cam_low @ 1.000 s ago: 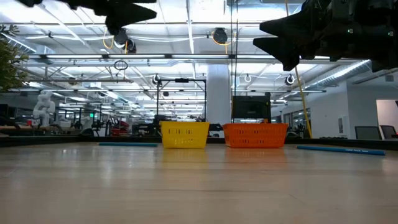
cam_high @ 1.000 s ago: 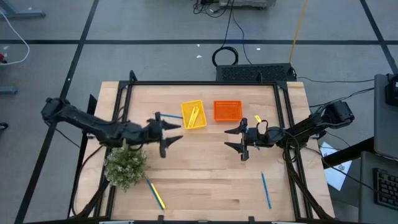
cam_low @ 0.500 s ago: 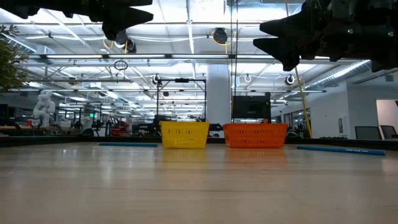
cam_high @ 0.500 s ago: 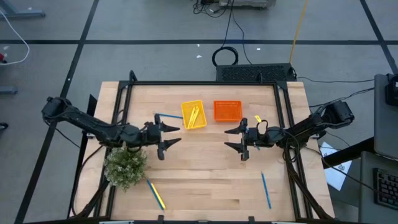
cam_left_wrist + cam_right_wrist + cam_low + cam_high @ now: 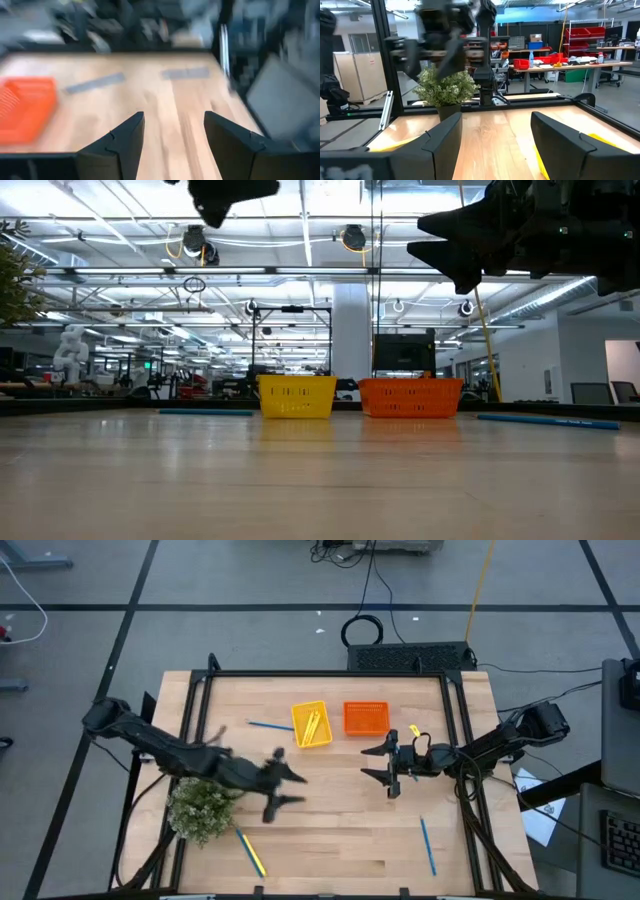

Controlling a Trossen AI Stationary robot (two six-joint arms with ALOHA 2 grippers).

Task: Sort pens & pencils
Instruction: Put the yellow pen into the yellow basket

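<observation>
Yellow pencils lie in the yellow tray, which stands beside the orange tray at the table's far middle. One blue pen lies flat on the table left of the yellow tray. Another pen lies near the front right. A blue pen and a yellow pencil lie side by side near the front left. My left gripper hovers open above mid-table, nearer than the yellow tray, with nothing between its fingers. My right gripper hangs open and empty, nearer than the orange tray.
A potted plant stands at the left, under my left arm. A small yellow piece lies right of the orange tray. A black frame runs along the far and side edges. Bare wood lies between the grippers and toward the front edge.
My left gripper has swung away from the blue pen beside the yellow tray, toward the table's near edge and to the right, and now points more toward the near edge. It stays open. The pens, pencils and trays lie as before.
</observation>
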